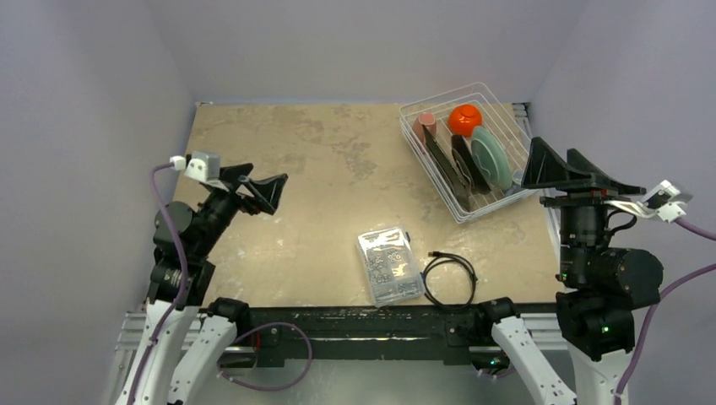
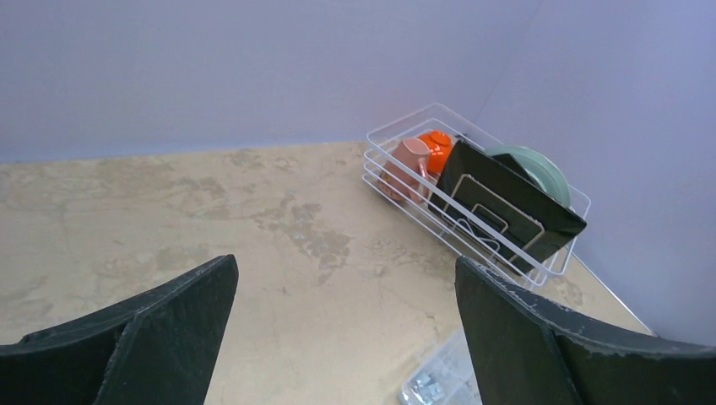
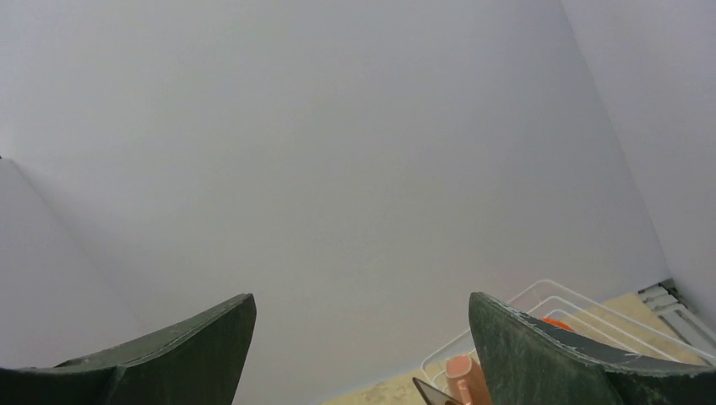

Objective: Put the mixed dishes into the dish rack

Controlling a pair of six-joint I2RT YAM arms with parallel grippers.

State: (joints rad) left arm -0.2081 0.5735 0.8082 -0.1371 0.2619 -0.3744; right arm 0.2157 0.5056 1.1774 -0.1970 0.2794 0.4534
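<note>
The white wire dish rack (image 1: 463, 213) stands at the far right of the table. In it are the pink cup (image 1: 425, 124), the orange bowl (image 1: 464, 119), the pale green round plate (image 1: 491, 158) and a dark square plate (image 1: 439, 160), the plates on edge. I cannot make out the grey mug or the white floral plate. My left gripper (image 1: 263, 187) is open and empty, raised at the left. My right gripper (image 1: 555, 150) is open and empty, held up beside the rack's right end. The left wrist view shows the rack (image 2: 384, 135), cup (image 2: 407, 164), bowl (image 2: 437, 145) and dark plate (image 2: 507, 202).
A clear plastic box of small parts (image 1: 389, 265) lies near the table's front edge, with a coiled black cable (image 1: 448, 278) to its right. Walls close in the back and both sides. The right wrist view shows mostly wall, with the rack's top (image 3: 549, 291) at the bottom.
</note>
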